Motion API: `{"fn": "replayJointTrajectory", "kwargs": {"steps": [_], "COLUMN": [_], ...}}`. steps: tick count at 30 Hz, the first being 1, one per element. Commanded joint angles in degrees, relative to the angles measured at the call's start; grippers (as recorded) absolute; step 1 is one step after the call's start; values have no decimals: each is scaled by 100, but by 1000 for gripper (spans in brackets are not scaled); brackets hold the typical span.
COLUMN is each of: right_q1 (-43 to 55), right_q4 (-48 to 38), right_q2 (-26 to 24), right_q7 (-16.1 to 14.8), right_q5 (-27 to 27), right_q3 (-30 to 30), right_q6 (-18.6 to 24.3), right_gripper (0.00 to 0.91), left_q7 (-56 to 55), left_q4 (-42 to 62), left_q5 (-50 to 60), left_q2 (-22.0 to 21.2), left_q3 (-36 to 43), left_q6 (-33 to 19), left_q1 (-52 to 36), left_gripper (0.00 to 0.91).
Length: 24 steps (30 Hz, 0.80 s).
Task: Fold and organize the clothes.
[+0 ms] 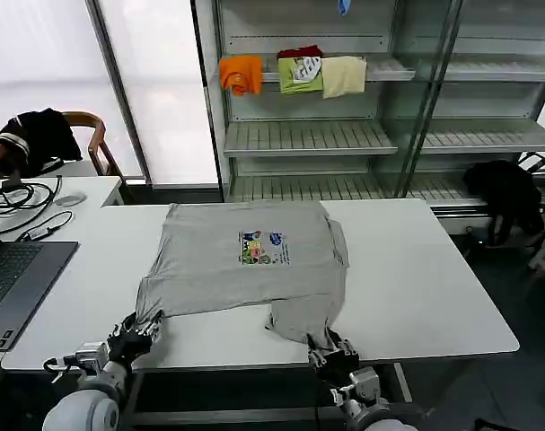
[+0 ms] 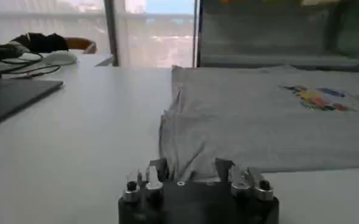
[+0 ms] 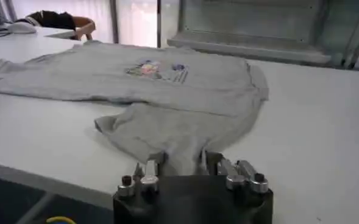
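Left end effector (image 1: pixel 137 334) is at the near desk edge, pinched closed on the T-shirt (image 1: pixel 245 260) at its near left corner; in the left wrist view cloth sits bunched between the fingers (image 2: pixel 158 169). Right end effector (image 1: pixel 335 348) is also at the near edge, clamped on the flap of the T-shirt that hangs toward me on the right; the right wrist view shows fabric pinched between its fingers (image 3: pixel 156 159).

T-shirt lies spread on the white desk (image 1: pixel 416 278), print up, right side already doubled over and rumpled.

I judge the step is a two-corner lift for the next fold. To do it well I'd raise both ends evenly, keep the cloth taut between them, carry the near hem toward the far edge of the T-shirt, and lay it down flat without dragging the body.

Shelf (image 1: pixel 308 76) behind the desk holds folded garments in a row: orange (image 1: pixel 241 74), green (image 1: pixel 301 74), cream (image 1: pixel 343 75).
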Motion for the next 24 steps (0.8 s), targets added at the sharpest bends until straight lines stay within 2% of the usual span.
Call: {"fn": "replayJointTrajectory", "kwargs": {"steps": [1,7,10,16,24], "right_q1": [-17,166,389,1265,2947], "right_q4": [-15,-55,-123,-440,-1684], "right_q2": [57,199,295,500,778], "right_q7": [158,327,406,472,614], "right_q5": [217,345,375,598,770], "right_q3": [-15,-53,-41,121,179], "right_q6": [316,1085,1294,1243,895], "right_gripper": [0,0,0,0,0], "left_q7": [-27,51,60,58,-395], "left_q4": [4,-79,-49,22,717], "left_q5": [-178,-395,-580,-1202,-2038], "left_q2": [-2,33,42,98,166], "left_q3": [-25,-16,-19,-66,12], "left_q6": [-69,-109,-164,-275,-20], "left_q1": [12,-74,-200,-794,-2164], "left_gripper": [0,0,0,0,0]}}
